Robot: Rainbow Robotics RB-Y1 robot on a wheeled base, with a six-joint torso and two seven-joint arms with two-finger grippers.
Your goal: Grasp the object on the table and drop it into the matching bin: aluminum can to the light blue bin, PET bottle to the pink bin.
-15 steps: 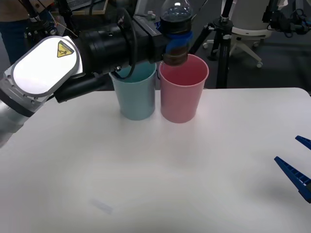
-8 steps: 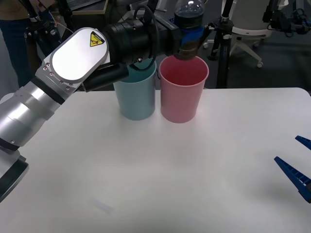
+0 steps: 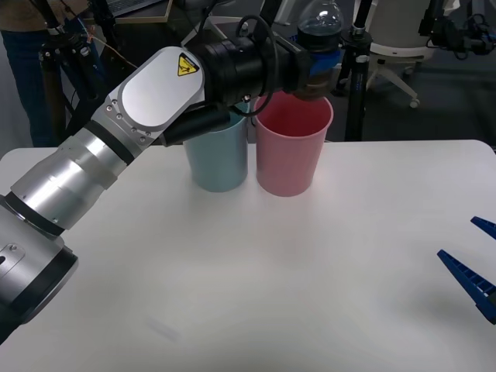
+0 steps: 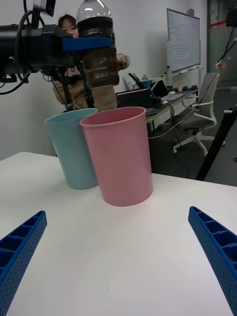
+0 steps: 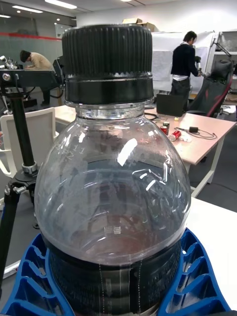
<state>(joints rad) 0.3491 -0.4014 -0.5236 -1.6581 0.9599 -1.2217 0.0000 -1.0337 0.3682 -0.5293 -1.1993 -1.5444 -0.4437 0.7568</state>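
My left gripper is shut on the PET bottle, a small clear bottle with a dark lower part, held upright just above the far right rim of the pink bin. The light blue bin stands touching the pink one on its left. In the left wrist view the bottle, its black cap up, sits between the blue fingers. The right wrist view shows the bottle above the pink bin and the light blue bin. My right gripper waits open well above the table, at the right.
The white table stretches wide in front of the two bins. Behind the table stand a black tripod and a white office chair. My left arm reaches across the table's back left part above the light blue bin.
My left arm has swung the bottle to the right, from over the pink bin's left rim to over its far right rim. The right gripper has stayed still.
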